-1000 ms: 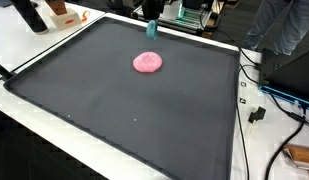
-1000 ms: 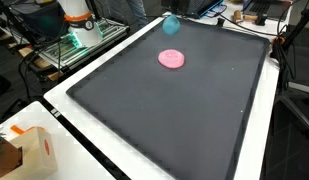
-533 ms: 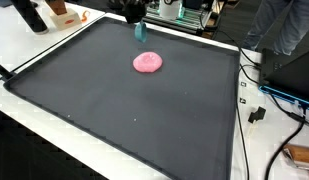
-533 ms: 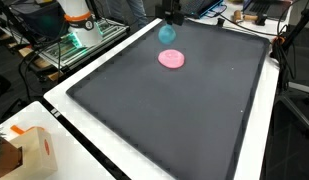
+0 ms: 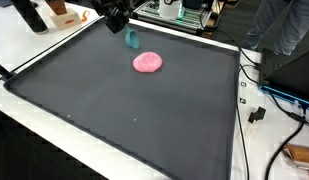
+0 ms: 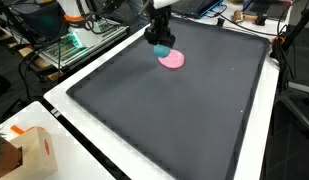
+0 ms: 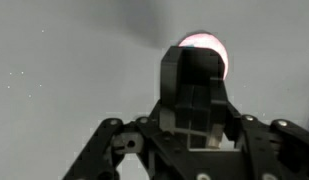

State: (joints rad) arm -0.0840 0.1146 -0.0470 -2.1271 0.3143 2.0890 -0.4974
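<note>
Our gripper is clenched on the teal object, which hangs near the pink disc over the black mat. We judge pickup complete and release not yet done.

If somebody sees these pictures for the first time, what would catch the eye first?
The pink disc stands out most, lying alone toward the far part of the big black mat. Next comes the claw, which reaches in over the mat close to the disc and grips a small teal object. In the wrist view the disc shows just beyond the claw.
</note>
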